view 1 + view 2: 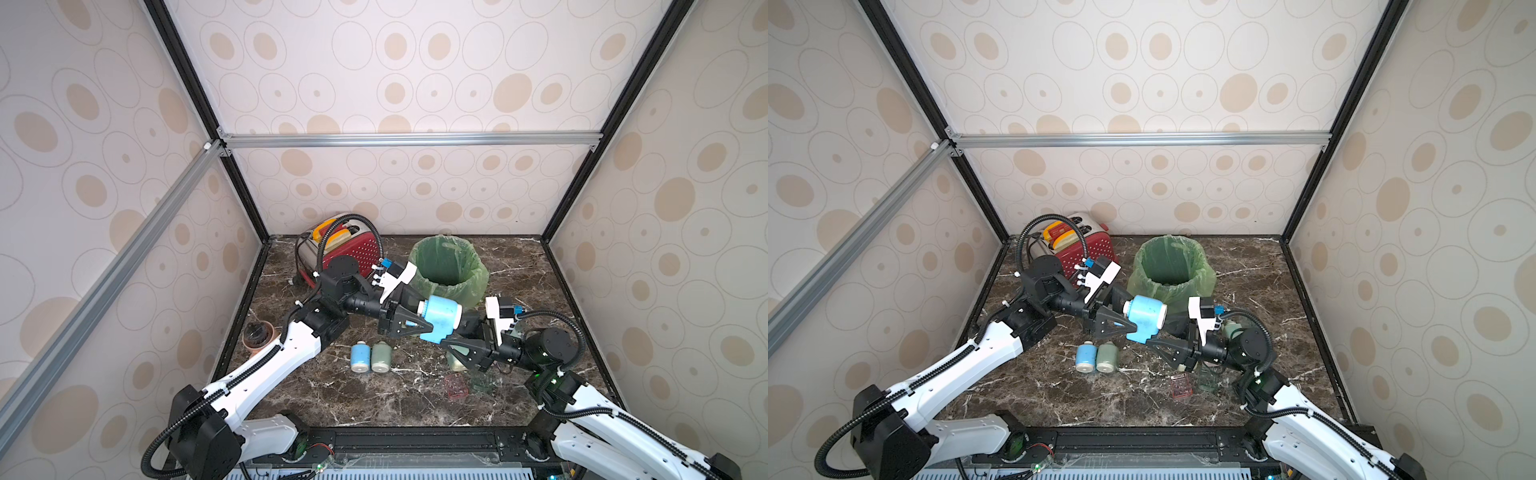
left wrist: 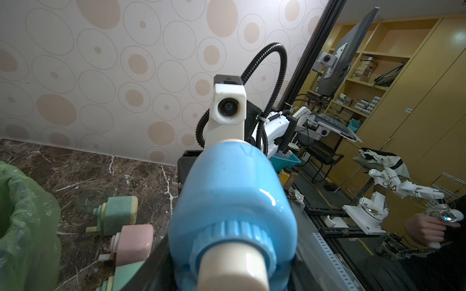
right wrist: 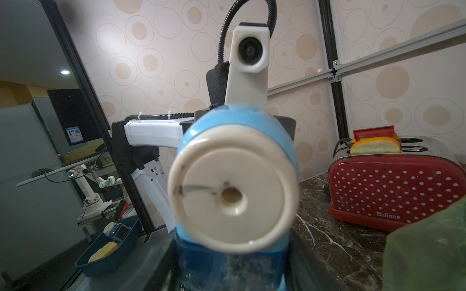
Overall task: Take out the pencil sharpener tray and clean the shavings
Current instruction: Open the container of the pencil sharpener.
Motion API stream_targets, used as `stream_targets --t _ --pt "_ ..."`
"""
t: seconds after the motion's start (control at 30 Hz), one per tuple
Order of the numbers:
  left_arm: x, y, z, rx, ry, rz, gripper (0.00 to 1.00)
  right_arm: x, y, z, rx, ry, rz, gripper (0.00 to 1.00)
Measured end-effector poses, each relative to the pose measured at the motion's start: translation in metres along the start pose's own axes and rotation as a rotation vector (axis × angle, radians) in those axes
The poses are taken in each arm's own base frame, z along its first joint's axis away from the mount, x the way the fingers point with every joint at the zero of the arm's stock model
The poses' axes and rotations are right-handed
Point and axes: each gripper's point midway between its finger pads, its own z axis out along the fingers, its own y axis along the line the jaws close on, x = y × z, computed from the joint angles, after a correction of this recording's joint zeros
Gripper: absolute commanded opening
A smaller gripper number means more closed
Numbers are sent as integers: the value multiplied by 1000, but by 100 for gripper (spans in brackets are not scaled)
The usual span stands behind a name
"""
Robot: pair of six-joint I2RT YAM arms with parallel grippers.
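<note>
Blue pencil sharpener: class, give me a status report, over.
Left gripper shut on blue sharpener, held above table. Right gripper flanking its tray, grip unclear; tray not yet out, shavings inside. Green bin close behind, nothing between.

The left arm (image 1: 266, 374) and right arm (image 1: 602, 419) reach inward, wrists level, tips meeting. The left pincer (image 1: 430, 318) clamps the blue sharpener (image 1: 444, 311) in the air. The right pincer (image 1: 444, 343) sits lower, opposite, with its fingers closed on the tray (image 3: 232, 269).
</note>
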Motion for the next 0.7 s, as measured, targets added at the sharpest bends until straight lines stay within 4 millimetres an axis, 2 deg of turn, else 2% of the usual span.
stream_targets --t 0.17,0.47,0.6,0.7 --pt "-2 2 -6 -7 -4 2 0 -5 1 -13 42 -15 -26 63" --pt "0 7 -7 -29 -2 -5 0 -2 -3 -18 82 1 -30 61" --pt "-1 22 -13 -102 -16 -20 0 -2 -15 -25 152 0 -23 57" --pt "-7 42 -26 -203 -52 -42 0 -4 -25 -28 207 9 -12 54"
